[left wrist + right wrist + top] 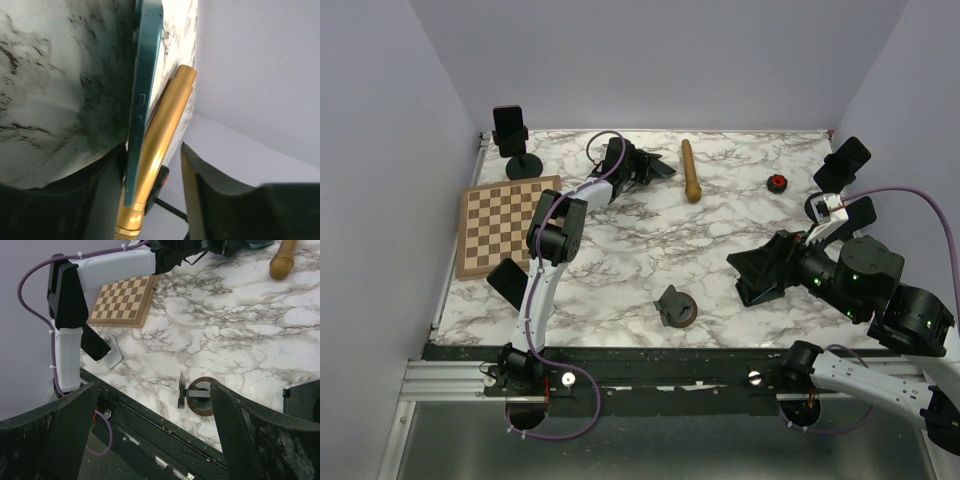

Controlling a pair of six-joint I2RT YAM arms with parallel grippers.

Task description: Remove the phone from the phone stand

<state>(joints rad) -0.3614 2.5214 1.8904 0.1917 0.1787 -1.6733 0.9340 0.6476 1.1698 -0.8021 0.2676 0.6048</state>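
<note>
On my overhead feed the chessboard [505,228] lies at the left side of the table [740,225]. Behind it, in the far left corner, stands a device on a stand [510,130]. A rod [691,170] lies at the far centre, with a small knob [777,182] to its right. The left gripper [660,172] sits just left of the rod. Its wrist view puts the phone [145,75] between the gripper's fingers, in front of the rod. The phone stand [676,308] sits near the front edge at centre, well apart from the phone. The right gripper [740,280] is to the stand's right.
</note>
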